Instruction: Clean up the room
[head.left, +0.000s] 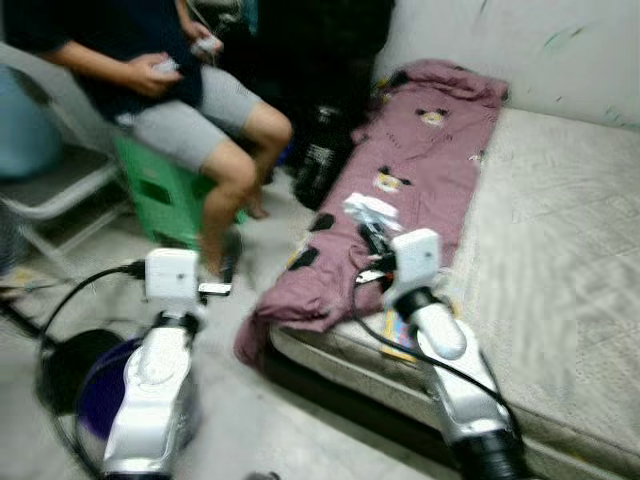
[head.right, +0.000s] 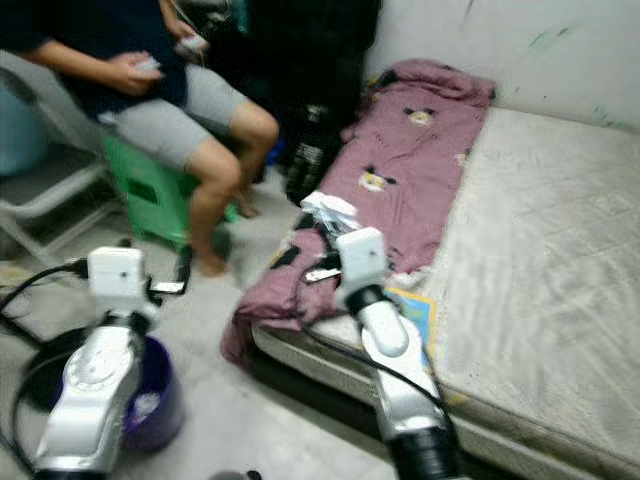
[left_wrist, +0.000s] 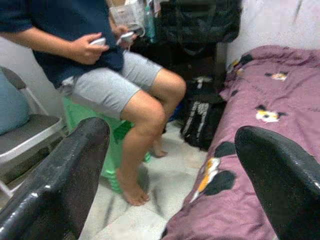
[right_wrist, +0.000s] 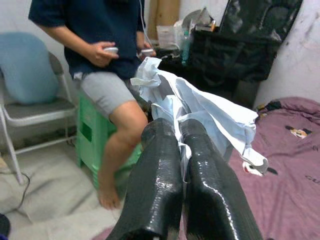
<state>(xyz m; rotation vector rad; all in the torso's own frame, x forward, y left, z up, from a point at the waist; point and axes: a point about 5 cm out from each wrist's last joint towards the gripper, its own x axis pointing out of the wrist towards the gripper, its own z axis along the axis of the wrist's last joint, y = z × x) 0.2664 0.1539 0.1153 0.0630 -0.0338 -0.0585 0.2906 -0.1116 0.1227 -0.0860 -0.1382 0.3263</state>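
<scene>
The right gripper (right_wrist: 182, 132) pinches a crumpled white piece of paper or thin plastic (right_wrist: 200, 107) between its two black fingers, which are pressed together on it, and holds it in the air above the purple blanket (head.left: 420, 160) on the mattress (head.left: 560, 250). From the head camera the white piece (head.left: 372, 210) sits at about 12 o'clock from the right wrist, over the near part of the blanket. I think the step in hand is to carry this litter away to a bin, and a dark blue bucket (head.right: 160, 395) stands on the floor at about 9 o'clock from the right arm, beside the left arm. To do it well, the robot should keep the pinch firm, because the sheet is light and hangs loose, so it can slip or catch on the blanket; it should lift first and then swing across slowly. It must also stay away from the person (head.left: 180, 90) who sits on the green stool (head.left: 165, 195) at about 10 o'clock. The right arm is stretched forward over the edge of the bed, wrist level. The left gripper (left_wrist: 172, 165) has its fingers spread wide with nothing between them, and that arm is held forward and high above the floor.
</scene>
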